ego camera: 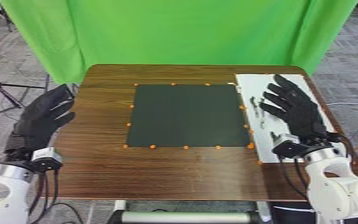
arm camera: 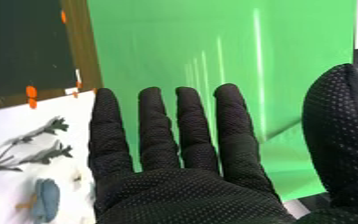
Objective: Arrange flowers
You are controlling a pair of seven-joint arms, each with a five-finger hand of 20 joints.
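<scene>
The left hand (ego camera: pixel 39 122) and right hand (ego camera: pixel 302 119) have open, empty fingers. The sprigs (arm camera: pixel 47 155) lie on the white sheet (ego camera: pixel 265 152), right; picking seems the step. Next, the right hand should lower, pinch one stem, and carry it left onto the dark mat (ego camera: pixel 189 115).
</scene>
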